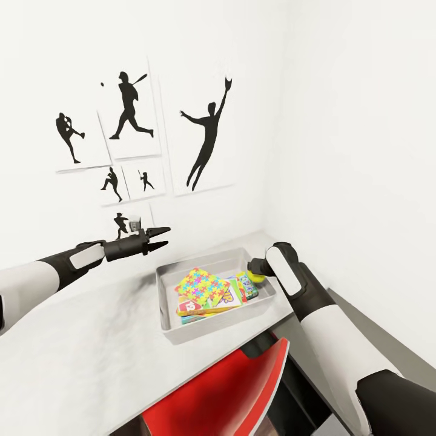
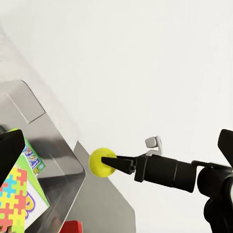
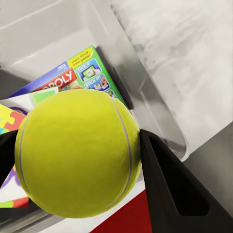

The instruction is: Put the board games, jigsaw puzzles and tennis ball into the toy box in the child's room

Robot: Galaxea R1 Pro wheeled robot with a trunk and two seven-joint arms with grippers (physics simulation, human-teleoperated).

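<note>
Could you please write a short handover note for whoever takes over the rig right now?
Right hand: shut on the tennis ball, held above the toy box's right rim.
Left hand: open, empty, raised over the table left of the box.
Done: a jigsaw puzzle and board games already lie stacked in the box.
Left: release the ball into the box. I cannot count every game and puzzle in the stack, so check that none is missing.

A kid's room at home: black sports pictures [image 1: 130, 112] on the white wall, a tray of toys [image 1: 175, 330] on the white bench [image 1: 72, 357], and a red chair [image 1: 224, 393].
</note>
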